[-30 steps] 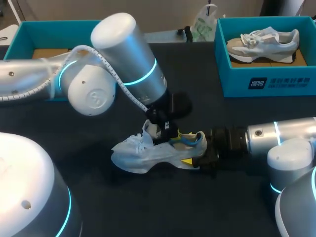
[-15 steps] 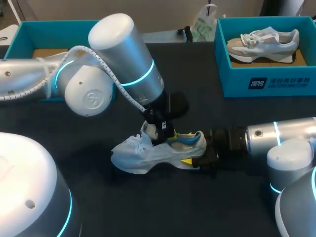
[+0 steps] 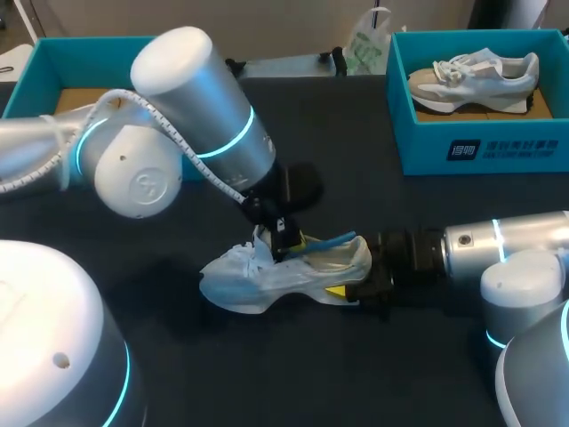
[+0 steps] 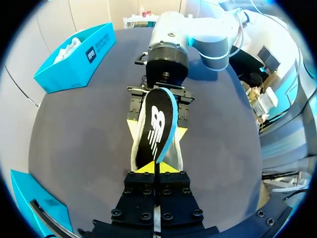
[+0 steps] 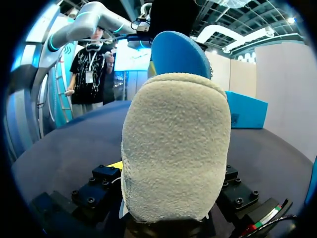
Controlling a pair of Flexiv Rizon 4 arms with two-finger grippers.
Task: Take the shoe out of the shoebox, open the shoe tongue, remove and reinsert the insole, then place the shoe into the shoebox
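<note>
Silver-white left arm (image 3: 191, 107) and right arm (image 3: 511, 242), cyan-ringed — a seemingly ribbed white cable (image 3: 173, 135) along the left

Two shoes: table shoe (image 3: 251, 276), boxed shoe (image 3: 471, 76). Two shoeboxes: left shoebox (image 3: 31, 67), right shoebox (image 3: 516, 149). One insole (image 3: 325, 241).

Head camera looking down from above-behind, taking in table (image 3: 373, 205) from afar. Both wrist cameras sitting very close, facing each other along shoe (image 3: 267, 280). All three sharing shoe.

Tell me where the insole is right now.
Head view: the insole sticks up out of the white shoe near the middle of the table, pinched by the left gripper, while the right gripper clamps the shoe's heel.
</note>
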